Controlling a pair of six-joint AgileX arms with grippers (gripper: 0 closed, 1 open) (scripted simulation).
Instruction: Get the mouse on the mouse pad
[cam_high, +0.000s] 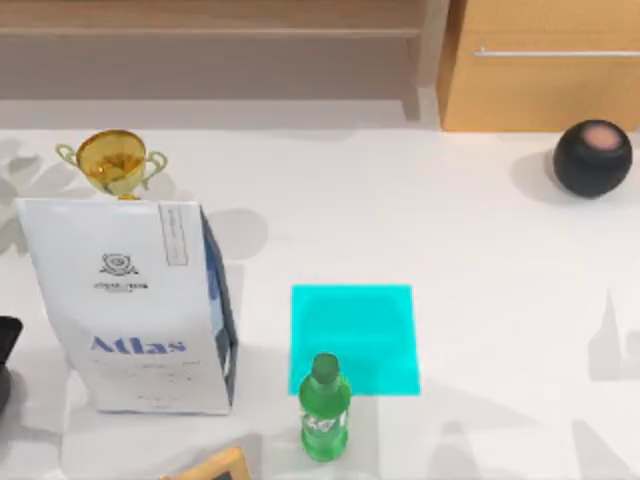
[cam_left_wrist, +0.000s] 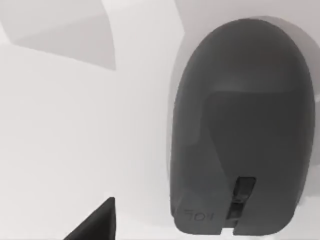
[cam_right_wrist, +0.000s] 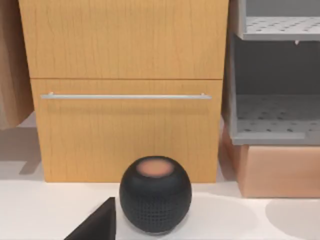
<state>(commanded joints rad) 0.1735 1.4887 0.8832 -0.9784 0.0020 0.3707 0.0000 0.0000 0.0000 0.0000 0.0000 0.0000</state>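
1. The mouse (cam_left_wrist: 240, 135) is a grey rounded thing lying flat on the white surface (cam_left_wrist: 75, 140). The left wrist view looks down on it from close above. It is not on the mouse pad (cam_high: 352, 335) yet.
2. The mouse pad is a thin bright blue-green sheet lying flat near the middle of the surface, with bare room on top for the mouse.
3. A green bottle (cam_high: 324, 408) stands upright at the pad's near edge, over its left corner. A big white bag (cam_high: 130, 305) stands to the pad's left, and a gold cup (cam_high: 112, 160) sits behind the bag.
4. The left hand (cam_left_wrist: 95, 222) is right over the mouse, so I think it is getting ready to pick it up. Just a dark tip of it is in the picture, so I cannot tell if it is spread or pressed together.
5. The right hand (cam_right_wrist: 95, 222) faces a black ball (cam_right_wrist: 155, 194) in front of a wooden drawer (cam_right_wrist: 125, 130), far from the mouse. It looks idle. I cannot tell its grip either.
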